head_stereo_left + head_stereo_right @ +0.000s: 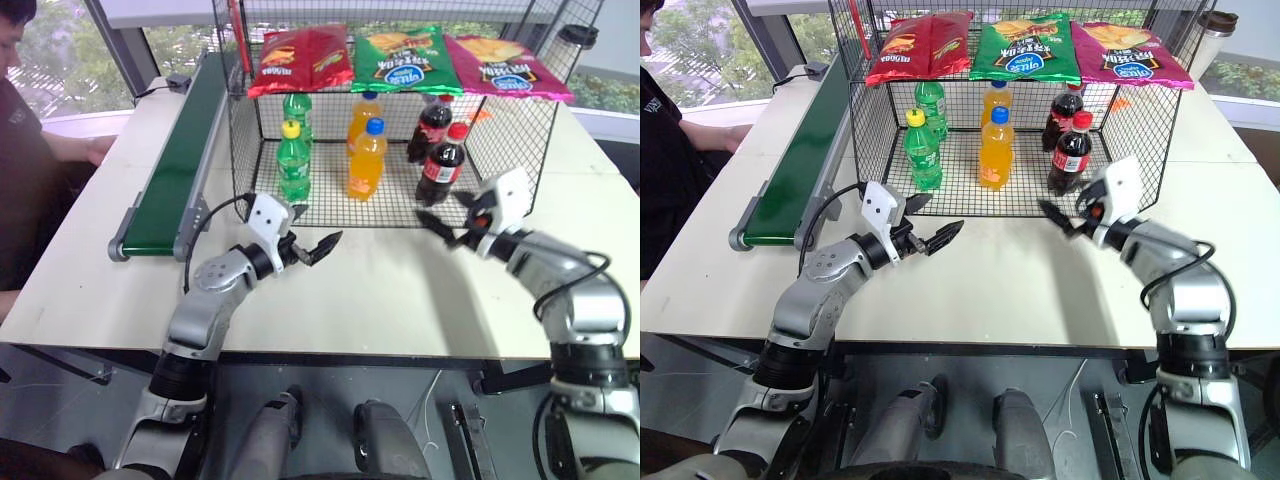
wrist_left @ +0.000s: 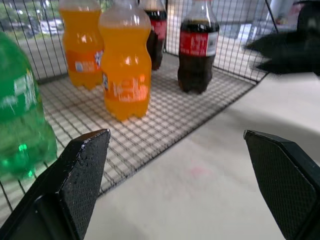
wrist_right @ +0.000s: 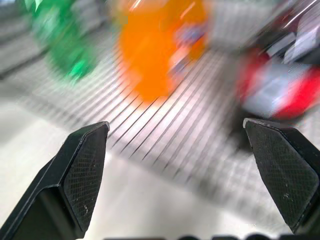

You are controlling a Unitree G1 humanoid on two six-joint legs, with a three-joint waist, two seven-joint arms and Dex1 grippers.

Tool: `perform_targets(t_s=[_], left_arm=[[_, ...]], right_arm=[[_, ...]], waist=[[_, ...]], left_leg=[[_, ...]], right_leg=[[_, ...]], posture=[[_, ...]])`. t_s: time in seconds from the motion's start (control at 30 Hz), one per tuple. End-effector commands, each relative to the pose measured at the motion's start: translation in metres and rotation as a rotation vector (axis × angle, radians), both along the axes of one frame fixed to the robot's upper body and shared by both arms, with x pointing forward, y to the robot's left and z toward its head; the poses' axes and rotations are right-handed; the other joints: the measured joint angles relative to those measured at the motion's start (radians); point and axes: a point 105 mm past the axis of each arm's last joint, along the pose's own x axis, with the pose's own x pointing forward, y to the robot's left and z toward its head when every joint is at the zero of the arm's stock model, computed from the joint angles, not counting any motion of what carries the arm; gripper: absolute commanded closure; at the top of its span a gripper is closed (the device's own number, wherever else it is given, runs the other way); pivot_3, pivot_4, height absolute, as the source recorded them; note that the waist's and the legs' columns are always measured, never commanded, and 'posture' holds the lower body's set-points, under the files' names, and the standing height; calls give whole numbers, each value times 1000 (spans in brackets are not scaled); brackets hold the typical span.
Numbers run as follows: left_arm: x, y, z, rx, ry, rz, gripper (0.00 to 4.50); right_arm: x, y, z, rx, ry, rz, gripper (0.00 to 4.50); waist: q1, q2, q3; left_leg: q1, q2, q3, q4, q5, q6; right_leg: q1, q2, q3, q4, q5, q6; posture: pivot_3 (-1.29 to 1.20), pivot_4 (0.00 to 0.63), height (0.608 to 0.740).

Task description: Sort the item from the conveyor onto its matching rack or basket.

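Standing cola bottle (image 1: 441, 168), red label, unreadable

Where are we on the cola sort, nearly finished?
Looks done: two cola bottles stand upright in the wire basket, right side, and the conveyor carries nothing. In hand: nothing; the left claw and right claw are open over the table. Left: apparently nothing.

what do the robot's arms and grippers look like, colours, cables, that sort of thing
Both arms are silver-grey metal with black joints and loose black cables. Each wrist carries a white boxy housing. The left gripper and right gripper each have two black, pointed fingers with finely textured inner pads.
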Motion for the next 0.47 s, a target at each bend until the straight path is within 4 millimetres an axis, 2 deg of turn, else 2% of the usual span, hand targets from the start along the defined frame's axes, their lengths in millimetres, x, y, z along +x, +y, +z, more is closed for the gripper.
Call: perform_targets(t_s=[0.03,0.23,0.47], left_arm=[[-5,3,-3,18,-14,-10,0],[-9,10,-22,53,28,14,0],[-10,13,-24,47,26,38,0]], right_arm=[[-10,28,12,85,-43,58,31],[-15,48,-7,88,-38,52,31],[-12,55,-12,130,-24,43,31]], waist=[[0,0,0],[7,1,-1],[5,1,-1]], left_leg=[[0,0,0,0,0,0],[0,0,-1,0,-2,-2],[0,0,-1,0,-2,-3]], right_leg=[[0,0,0,0,0,0],[0,0,0,-1,-1,-3],[0,0,0,-1,-1,-4]], posture=[[0,150,738],[0,150,738],[0,150,738]])
